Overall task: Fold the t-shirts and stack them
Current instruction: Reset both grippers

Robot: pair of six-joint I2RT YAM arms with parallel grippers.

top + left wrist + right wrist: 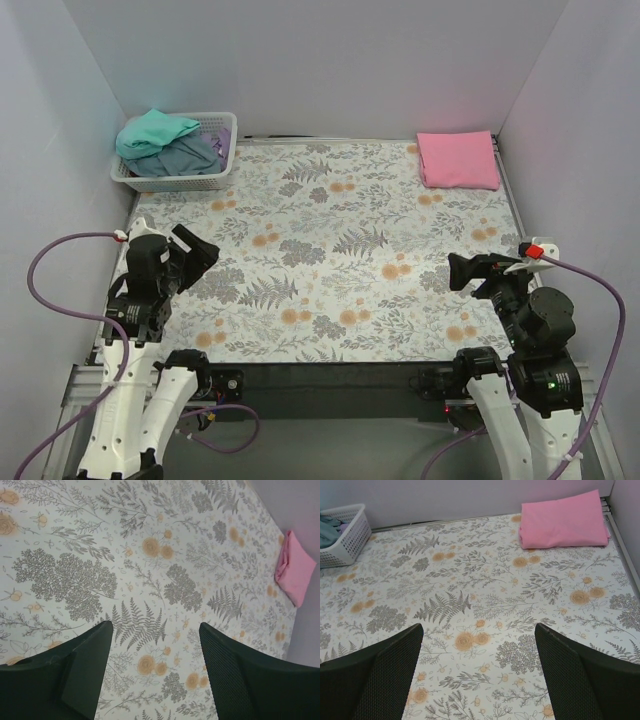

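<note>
Pink t-shirt point(458, 160) lies folded flat at the far right corner of the bench point(330, 250), likely the base of the stack. A teal t-shirt point(155, 132) and a grey-blue t-shirt point(188, 158) sit heaped in the white lattice basket point(170, 182) at the far left. The left end effector point(155, 630) and right end effector point(479, 630) hover over the near bench, jaws apart and empty. The left arm looks best placed for the next pick. It should pinch the teal cloth at one layer near a shoulder, lift it clear of the rim, then spread it flat.

Probably a robot test cell in a lab: plain white panels point(300, 60) box in a floral-covered table point(330, 200) on three sides. Along the frame's bottom edge a left arm point(140, 300) and right arm point(535, 335) stand bolted, trailing purple cables point(75, 239).
</note>
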